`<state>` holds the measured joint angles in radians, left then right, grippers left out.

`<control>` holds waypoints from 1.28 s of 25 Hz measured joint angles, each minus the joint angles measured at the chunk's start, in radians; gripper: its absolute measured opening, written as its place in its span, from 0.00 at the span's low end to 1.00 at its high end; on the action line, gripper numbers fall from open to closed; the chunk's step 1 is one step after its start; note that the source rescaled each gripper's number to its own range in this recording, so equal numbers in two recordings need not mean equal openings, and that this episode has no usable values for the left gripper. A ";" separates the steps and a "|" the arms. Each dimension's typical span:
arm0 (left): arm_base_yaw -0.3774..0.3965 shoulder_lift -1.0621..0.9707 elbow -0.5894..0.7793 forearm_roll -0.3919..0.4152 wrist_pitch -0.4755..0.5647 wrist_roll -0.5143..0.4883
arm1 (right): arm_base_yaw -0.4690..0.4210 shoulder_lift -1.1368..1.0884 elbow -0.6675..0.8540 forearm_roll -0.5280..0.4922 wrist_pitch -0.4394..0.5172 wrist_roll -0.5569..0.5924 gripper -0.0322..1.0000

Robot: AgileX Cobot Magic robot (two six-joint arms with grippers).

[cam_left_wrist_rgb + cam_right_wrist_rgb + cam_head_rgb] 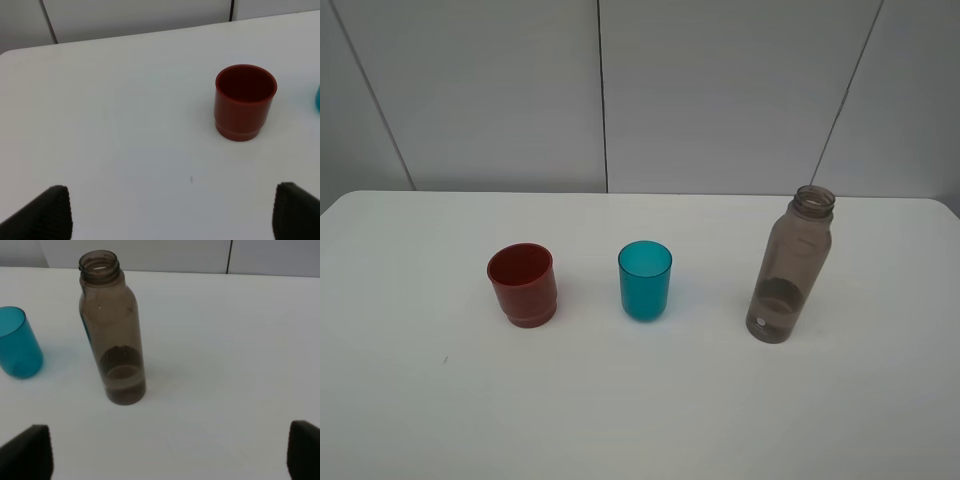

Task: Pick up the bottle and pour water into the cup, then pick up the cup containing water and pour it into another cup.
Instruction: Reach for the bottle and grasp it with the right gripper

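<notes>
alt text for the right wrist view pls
An uncapped smoky grey-brown bottle stands upright on a white table, seemingly with a little liquid in its base. A teal cup stands apart beside it; the open right tool holds nothing, its dark fingertips framing the view.

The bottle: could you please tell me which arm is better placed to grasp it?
Right: the bottle stands directly before the open right hand, while the left hand faces the red cup.
</notes>
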<state>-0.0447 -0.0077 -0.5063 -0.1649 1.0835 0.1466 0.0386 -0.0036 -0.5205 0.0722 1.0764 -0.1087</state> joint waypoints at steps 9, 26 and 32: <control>0.000 0.000 0.000 0.000 0.000 0.000 | 0.000 0.000 0.000 0.000 0.000 0.000 1.00; 0.000 0.000 0.000 0.000 0.000 0.000 | 0.000 0.000 0.000 -0.003 0.000 0.011 1.00; 0.000 0.000 0.000 0.000 0.000 0.000 | 0.000 0.033 -0.006 -0.003 -0.007 0.012 1.00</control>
<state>-0.0447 -0.0077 -0.5063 -0.1649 1.0835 0.1466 0.0386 0.0298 -0.5261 0.0687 1.0696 -0.0969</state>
